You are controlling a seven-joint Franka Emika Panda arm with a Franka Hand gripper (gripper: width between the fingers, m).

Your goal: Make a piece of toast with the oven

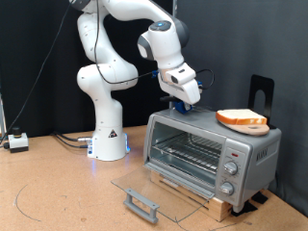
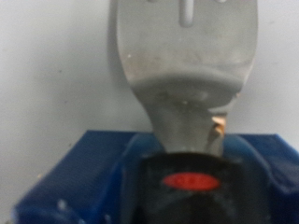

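Note:
The silver-grey oven (image 1: 252,144) stands at the exterior view's right with its glass door (image 1: 164,185) folded down flat and its wire rack (image 1: 188,152) bare. The piece of toast (image 1: 241,117) lies on a round tan board (image 1: 258,129) on the oven's top, right end. My gripper (image 1: 183,102) hangs over the top's left end, shut on the black handle (image 1: 181,109) of a spatula. In the wrist view the grey spatula blade (image 2: 187,51) sticks out from the black handle (image 2: 79,182) over a pale grey surface. The blue fingers show on both sides of the handle.
The oven sits on a low wooden base (image 1: 197,197). The door's grey handle (image 1: 141,204) juts out over the table. Two knobs (image 1: 229,175) line the oven's right front. A black stand (image 1: 262,94) rises behind it. The arm's base (image 1: 108,140) and a small box (image 1: 16,141) are at left.

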